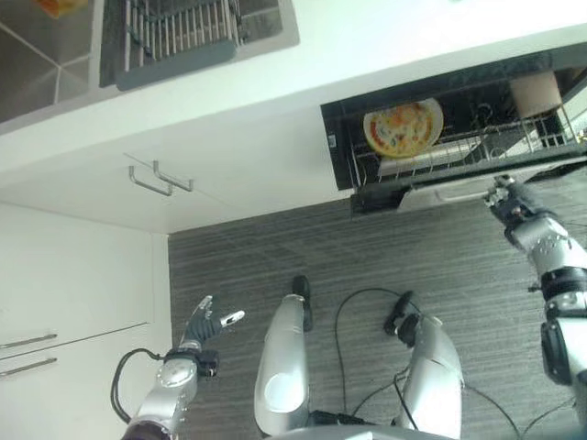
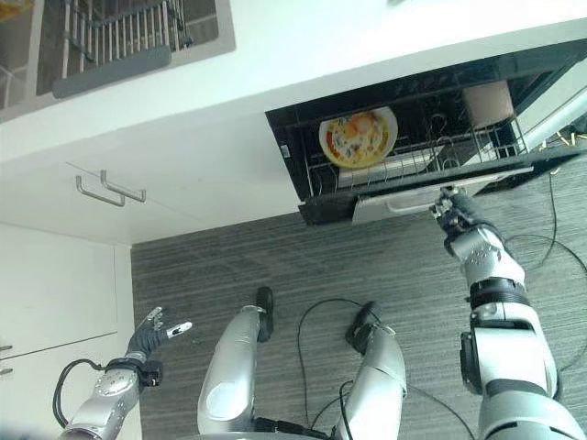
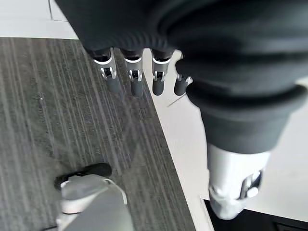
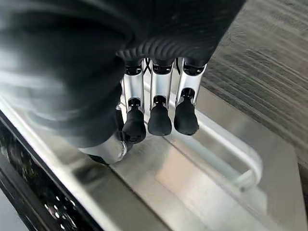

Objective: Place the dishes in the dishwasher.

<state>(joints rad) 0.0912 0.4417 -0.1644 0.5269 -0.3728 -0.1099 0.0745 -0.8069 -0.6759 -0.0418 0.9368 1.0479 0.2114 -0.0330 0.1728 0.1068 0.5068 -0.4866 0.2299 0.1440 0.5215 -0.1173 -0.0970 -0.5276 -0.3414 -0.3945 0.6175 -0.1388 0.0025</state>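
The dishwasher drawer (image 1: 367,174) stands pulled out under the white counter. A yellow patterned plate (image 1: 403,127) stands upright in its wire rack (image 1: 477,142), and a pale cup (image 1: 535,92) sits at the far right. My right hand (image 1: 512,200) is at the drawer's steel front panel (image 2: 404,203). Its fingertips (image 4: 159,120) rest on the panel beside the bar handle (image 4: 240,163) without wrapping round it. My left hand (image 1: 204,325) hangs low over the grey floor, open and holding nothing, fingers (image 3: 134,79) straight.
A dish rack (image 1: 179,37) sits in the sink at the top left of the white counter (image 1: 275,82). White cabinet doors with bar handles (image 1: 160,179) run along the left. Grey striped floor (image 1: 275,247) lies between the cabinets and the drawer.
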